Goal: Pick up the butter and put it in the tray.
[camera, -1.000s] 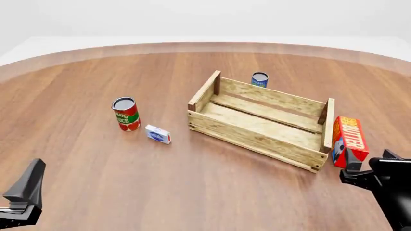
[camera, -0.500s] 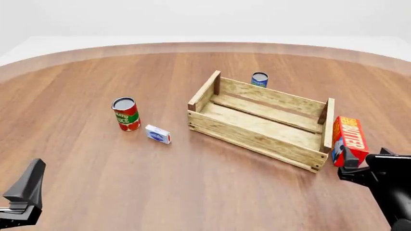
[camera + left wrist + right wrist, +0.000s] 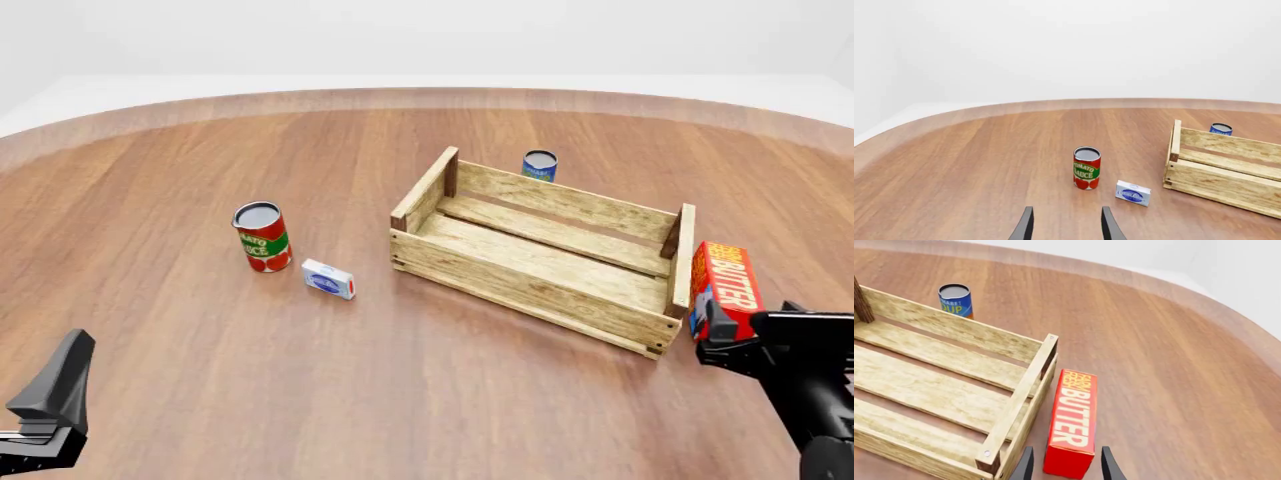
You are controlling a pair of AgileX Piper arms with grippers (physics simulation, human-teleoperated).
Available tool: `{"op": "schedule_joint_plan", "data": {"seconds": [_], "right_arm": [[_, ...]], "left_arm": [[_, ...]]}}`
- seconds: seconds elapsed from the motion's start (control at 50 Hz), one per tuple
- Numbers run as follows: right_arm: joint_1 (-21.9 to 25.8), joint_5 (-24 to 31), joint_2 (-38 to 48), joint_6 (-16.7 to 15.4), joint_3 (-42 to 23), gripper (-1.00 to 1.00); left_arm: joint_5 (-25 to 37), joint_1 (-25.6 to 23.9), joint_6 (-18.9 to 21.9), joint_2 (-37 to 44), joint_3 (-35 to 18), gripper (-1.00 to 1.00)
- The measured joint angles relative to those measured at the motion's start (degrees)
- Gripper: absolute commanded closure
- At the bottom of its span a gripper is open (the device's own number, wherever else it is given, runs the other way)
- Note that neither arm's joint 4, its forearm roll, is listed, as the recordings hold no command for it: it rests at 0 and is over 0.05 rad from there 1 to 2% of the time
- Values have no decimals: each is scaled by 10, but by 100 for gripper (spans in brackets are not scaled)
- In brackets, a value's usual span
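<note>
The butter is a red carton lying on the table just outside the right end of the tray, a big wooden slat crate. My right gripper is open at the carton's near end. In the right wrist view its fingertips flank the near end of the butter, with a gap on each side, beside the tray's end wall. My left gripper stays at the near left, open and holding nothing, far from both; its fingers show in the left wrist view.
A tomato sauce can and a small white-and-blue box stand left of the tray. A blue can stands behind its far wall. The table's curved edge is well away from the butter.
My right gripper has crept forward toward the butter until its fingers reach the carton's near end. The left arm and all objects have stayed still.
</note>
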Motion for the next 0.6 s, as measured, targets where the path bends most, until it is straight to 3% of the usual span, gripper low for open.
{"op": "schedule_joint_plan", "data": {"seconds": [0.6], "right_arm": [[-5, -1, 59, -6, -36, -100]], "left_arm": [[0, 0, 0, 0, 0, -100]]}}
